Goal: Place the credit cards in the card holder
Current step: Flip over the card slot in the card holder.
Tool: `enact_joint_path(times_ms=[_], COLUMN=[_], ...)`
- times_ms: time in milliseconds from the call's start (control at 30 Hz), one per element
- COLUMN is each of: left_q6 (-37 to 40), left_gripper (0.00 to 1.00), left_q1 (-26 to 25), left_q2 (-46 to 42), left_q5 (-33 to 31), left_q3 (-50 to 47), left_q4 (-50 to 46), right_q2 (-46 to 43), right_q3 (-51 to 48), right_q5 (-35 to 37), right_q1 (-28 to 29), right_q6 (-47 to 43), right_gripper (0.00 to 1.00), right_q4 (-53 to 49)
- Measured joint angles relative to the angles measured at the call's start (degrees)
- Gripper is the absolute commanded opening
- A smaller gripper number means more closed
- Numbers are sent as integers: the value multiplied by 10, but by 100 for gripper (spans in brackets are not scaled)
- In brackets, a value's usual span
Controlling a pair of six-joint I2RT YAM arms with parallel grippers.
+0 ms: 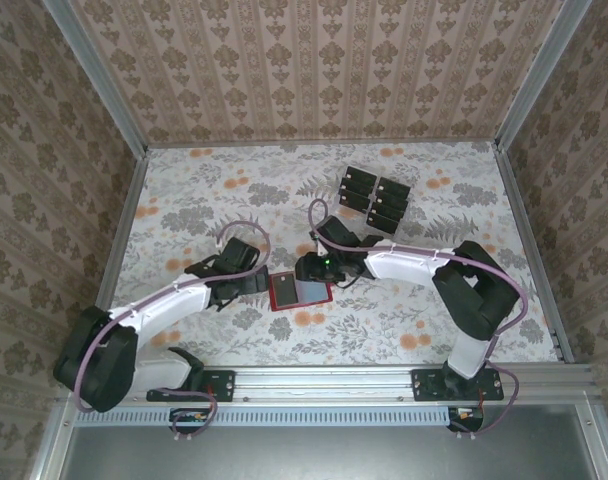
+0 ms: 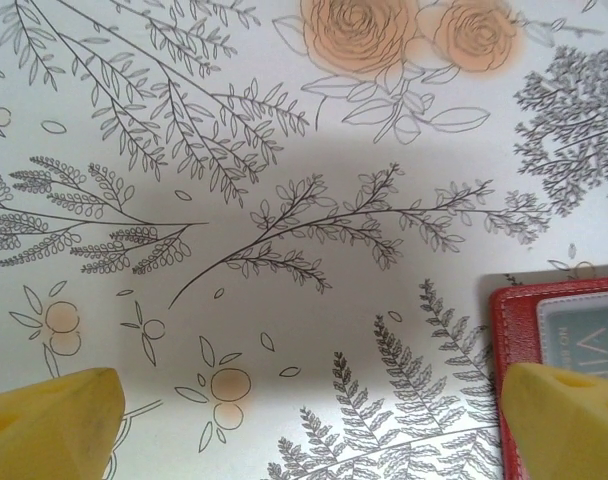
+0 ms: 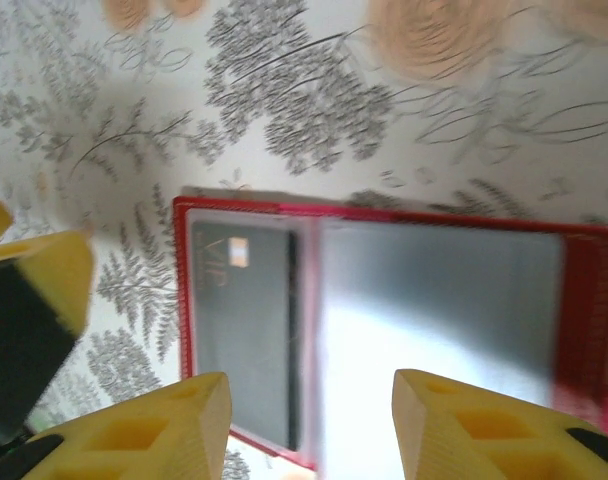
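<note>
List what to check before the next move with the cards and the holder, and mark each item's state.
1. Holder lies open, inside up: ok.
2. A card sits in one pocket: ok. Whether it is fully seated: cannot tell.
3. Right gripper open and empty above the holder: ok.
4. Left gripper open and empty, one finger at the holder's edge: ok.
5. Other cards piled at the far side, apart from both arms: ok.
6. Second pocket free: cannot tell, because of glare.
</note>
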Motion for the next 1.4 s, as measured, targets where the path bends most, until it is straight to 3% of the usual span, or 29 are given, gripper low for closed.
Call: enact_joint_path(times_ms=[333,700,1067,1400], left_q6=[-13,-32,-36,-52], left_gripper=[100,100,100,100], left_q1=[-12,-37,-59,-116], left_q2=[-17,-17,-17,-23], left_q5=[8,8,5,-13], left_q3=[-12,-24,-27,-51], left_q4=[22,34,50,80], right_q2=[6,59,91,95], right_q3=[41,58,61,53], right_q5=[2,-28,-55,-65], right_q1=[-18,-12,-4,-4], right_q6=[-74,-80,-55,9], right_gripper=[50,50,49,49], right_q4=[-54,-54,-18,31])
